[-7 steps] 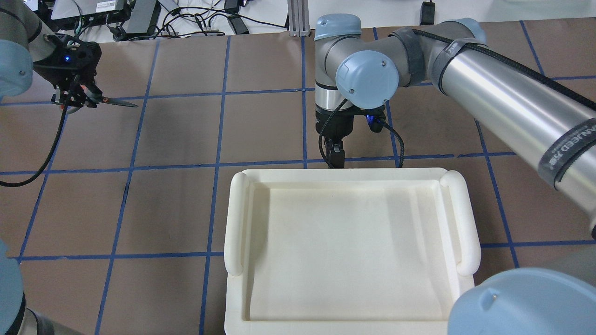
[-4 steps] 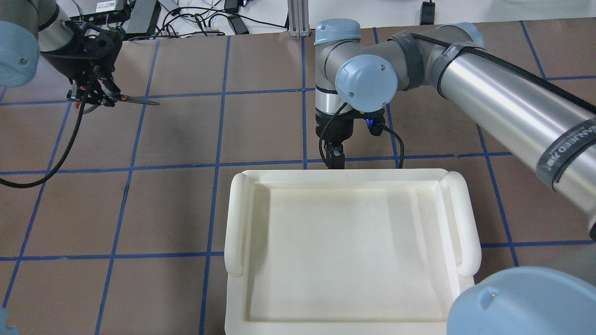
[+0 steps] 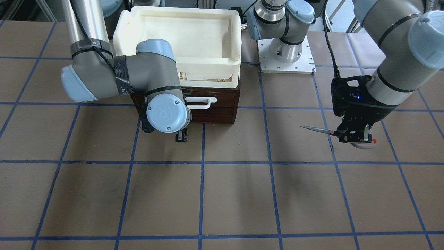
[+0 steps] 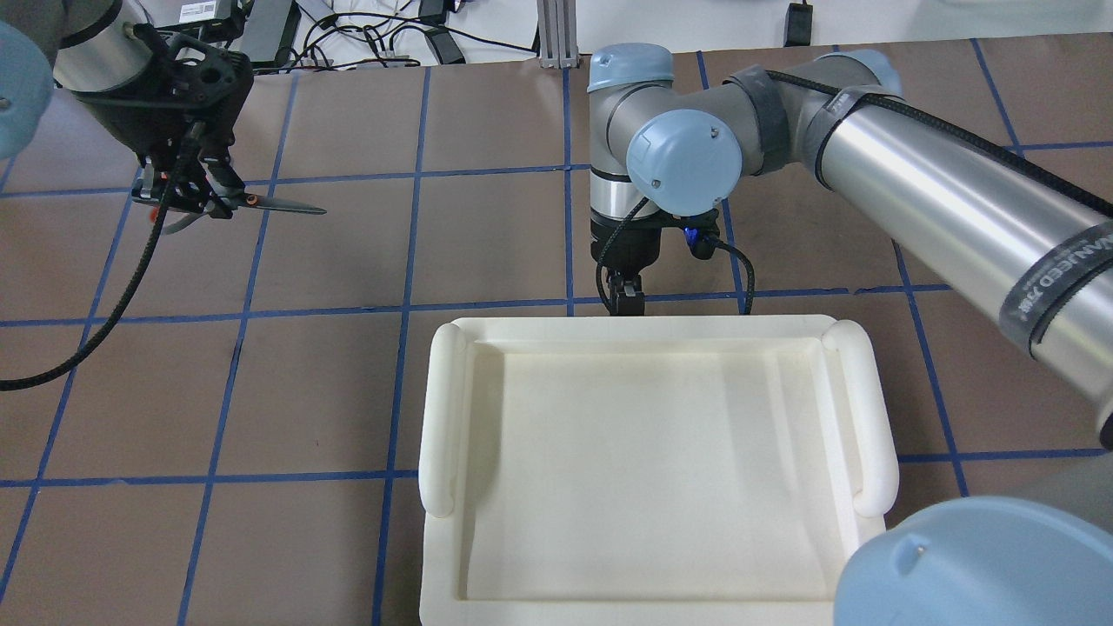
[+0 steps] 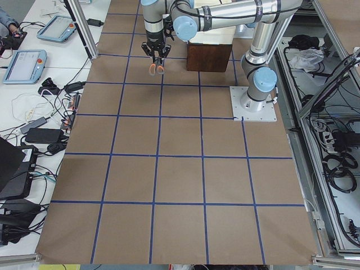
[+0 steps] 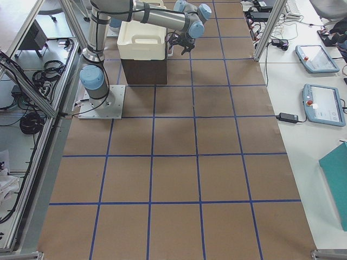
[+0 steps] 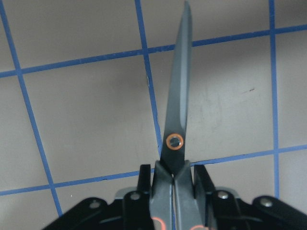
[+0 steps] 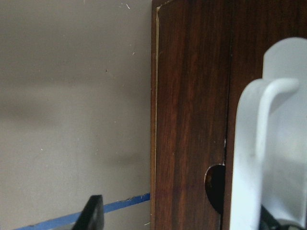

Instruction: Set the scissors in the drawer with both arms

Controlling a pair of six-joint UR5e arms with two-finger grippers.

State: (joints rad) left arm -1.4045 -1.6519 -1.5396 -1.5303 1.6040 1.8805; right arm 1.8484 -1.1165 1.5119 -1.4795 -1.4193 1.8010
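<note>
Scissors [image 3: 319, 130] sit in the left gripper [image 3: 353, 136], well apart from the drawer [image 3: 227, 99], on the robot's left side of the brown table [image 3: 225, 194] with its blue tape grid. We see the fingers clenched on them at the handle end, just behind the pivot, with the blades lying roughly level and pointing toward the drawer's side of the table. The left wrist camera adds what the others cannot: the scissors [image 7: 178, 110] have their blades shut together, an orange ring at the pivot, and the left gripper [image 7: 172, 189] pinching them from both sides. From overhead the scissors [image 4: 283, 206] and left gripper [image 4: 196, 202] show plainly, yet the drawer is hidden under the cream tray [image 4: 439, 409]. The front-facing view gives us the dark wooden front, pushed in, with its white handle [image 3: 201, 101], below the tray [image 3: 236, 38]. The right gripper [image 3: 181, 136] hangs just in front of the drawer, near one end of the handle. Overhead, the right gripper [image 4: 628, 300] points down at the tray's far edge. Its own camera shows the drawer [image 8: 192, 120] and handle [image 8: 268, 143] up close, one black fingertip at the lower left, the jaws spread and grasping nothing.
</note>
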